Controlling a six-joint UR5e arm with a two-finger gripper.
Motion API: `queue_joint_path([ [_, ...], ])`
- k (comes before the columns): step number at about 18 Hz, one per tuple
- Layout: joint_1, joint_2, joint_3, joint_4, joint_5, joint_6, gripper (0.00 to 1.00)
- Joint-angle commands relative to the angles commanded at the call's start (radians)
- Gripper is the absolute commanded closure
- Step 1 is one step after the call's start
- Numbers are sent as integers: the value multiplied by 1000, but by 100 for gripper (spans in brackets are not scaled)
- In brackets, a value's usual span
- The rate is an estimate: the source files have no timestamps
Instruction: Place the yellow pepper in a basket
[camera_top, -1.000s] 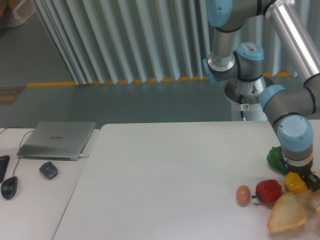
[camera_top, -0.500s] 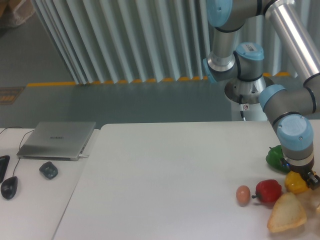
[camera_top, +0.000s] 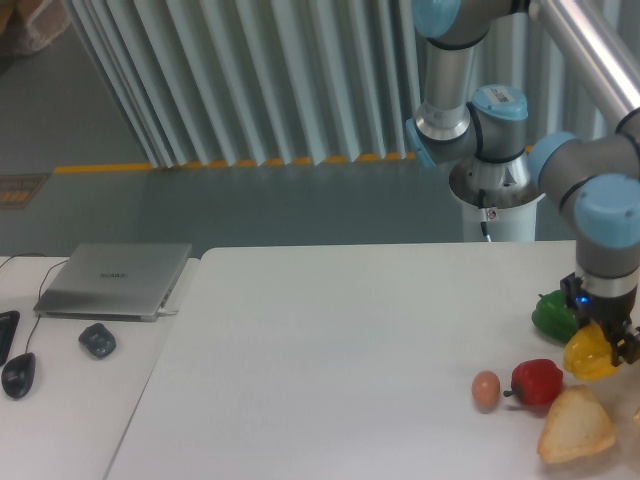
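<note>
While the hand is clamped on the yellow pepper, the fruit hangs just under it, raised off the table.
Close by lie a green pepper, red pepper, egg and bread wedge; a laptop sits far left, before grey corrugated panels.

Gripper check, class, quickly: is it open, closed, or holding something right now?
Gripper: closed on the yellow pepper, held just above the table.
</note>
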Motion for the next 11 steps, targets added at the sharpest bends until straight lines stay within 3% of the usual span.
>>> queue_joint_path([
  [3,51,2,6,26,-29,12,60],
  [7,181,-6,23,112,-132,15,59],
  [11,279,-49,35,129,-161,142,59],
])
